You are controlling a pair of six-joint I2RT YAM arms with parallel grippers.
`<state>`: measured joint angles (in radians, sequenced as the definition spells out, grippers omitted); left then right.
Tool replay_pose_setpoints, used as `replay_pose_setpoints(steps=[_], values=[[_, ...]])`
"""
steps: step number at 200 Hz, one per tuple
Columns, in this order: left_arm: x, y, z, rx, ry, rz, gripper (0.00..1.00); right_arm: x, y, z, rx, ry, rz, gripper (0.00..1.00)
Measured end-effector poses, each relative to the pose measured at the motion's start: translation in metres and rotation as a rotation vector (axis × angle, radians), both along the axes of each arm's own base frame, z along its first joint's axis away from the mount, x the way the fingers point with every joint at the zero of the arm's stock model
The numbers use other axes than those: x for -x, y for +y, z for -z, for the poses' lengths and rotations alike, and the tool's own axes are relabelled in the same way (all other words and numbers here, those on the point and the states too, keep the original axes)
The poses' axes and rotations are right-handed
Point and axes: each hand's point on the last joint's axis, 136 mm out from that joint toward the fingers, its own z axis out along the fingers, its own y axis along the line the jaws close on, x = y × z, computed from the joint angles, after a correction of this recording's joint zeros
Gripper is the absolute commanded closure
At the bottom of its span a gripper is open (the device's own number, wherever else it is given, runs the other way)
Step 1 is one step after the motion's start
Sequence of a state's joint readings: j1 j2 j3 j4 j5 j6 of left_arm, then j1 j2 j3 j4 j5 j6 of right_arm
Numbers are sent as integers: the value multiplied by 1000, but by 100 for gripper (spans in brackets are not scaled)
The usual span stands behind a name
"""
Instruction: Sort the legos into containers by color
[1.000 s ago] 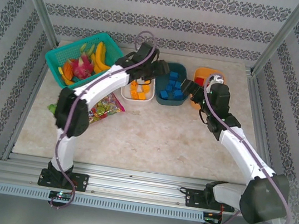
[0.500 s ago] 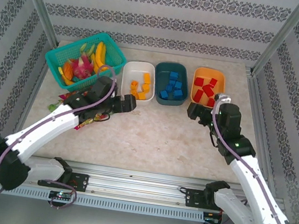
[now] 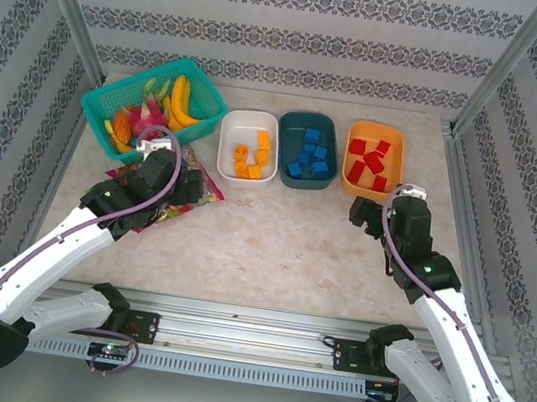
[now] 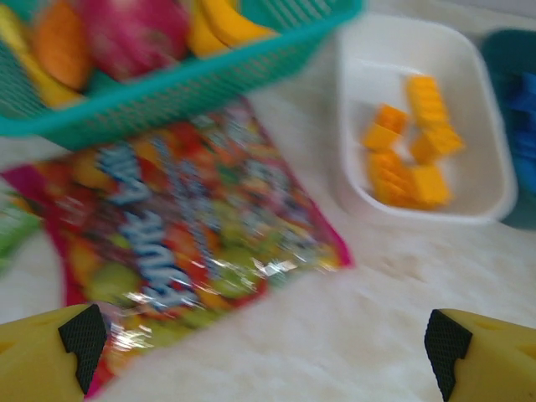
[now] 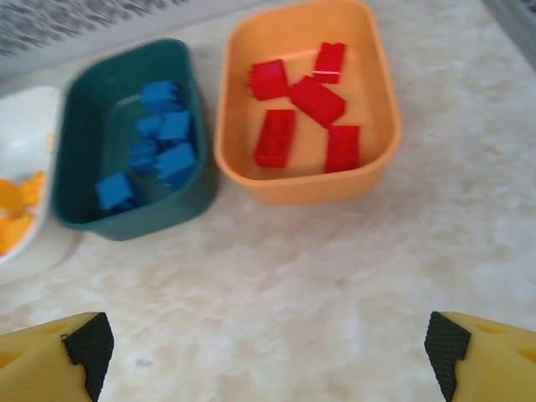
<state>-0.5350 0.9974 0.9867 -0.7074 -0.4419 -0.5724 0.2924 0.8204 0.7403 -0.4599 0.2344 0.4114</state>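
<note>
Resting at the far side of the worktop, white tub holds orange legos, teal tub blue legos, orange tub red legos. Left tool, over the candy bag, and right tool stand open, empty.

A teal mesh basket of toy fruit sits just beside a colourful candy bag on a pale marbled table.

The left arm's fingers have been drawn back from the shallow white plastic tub to above the colourful candy bag. The right arm's fingers have been withdrawn from the shallow orange plastic tub.
</note>
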Motion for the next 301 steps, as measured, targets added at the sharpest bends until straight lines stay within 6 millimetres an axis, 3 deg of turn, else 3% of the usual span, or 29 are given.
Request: replay_pose_setpoints(steps=[13, 31, 52, 78, 119, 153, 180, 208, 235, 260, 301], values=[[-1, 19, 1, -98, -55, -40, 0, -6, -9, 4, 66, -24, 27, 2], [4, 49, 22, -192, -68, -111, 0, -15, -21, 12, 162, -87, 59, 2], [8, 86, 55, -268, -2, -226, 0, -23, -32, 40, 283, -99, 73, 2], [-1, 105, 88, -305, 14, -272, 0, -37, -47, 72, 357, -49, 96, 2], [-36, 112, 132, -325, 17, -222, 0, -67, -59, 95, 369, -60, 117, 2], [-72, 105, 154, -299, -29, -141, 0, -88, -60, 107, 340, -114, 85, 2], [-94, 103, 155, -276, -98, -90, 0, -97, -65, 110, 291, -208, 81, 2], [-96, 100, 153, -245, -186, -49, 0, -81, -67, 138, 275, -179, 64, 2], [-93, 95, 165, -236, -209, -15, 0, -89, -66, 125, 269, -224, 67, 2], [-104, 97, 155, -214, -240, -6, 0, -103, -65, 109, 269, -263, 75, 2], [-107, 98, 152, -200, -251, 3, 0, -104, -63, 108, 268, -264, 69, 2]])
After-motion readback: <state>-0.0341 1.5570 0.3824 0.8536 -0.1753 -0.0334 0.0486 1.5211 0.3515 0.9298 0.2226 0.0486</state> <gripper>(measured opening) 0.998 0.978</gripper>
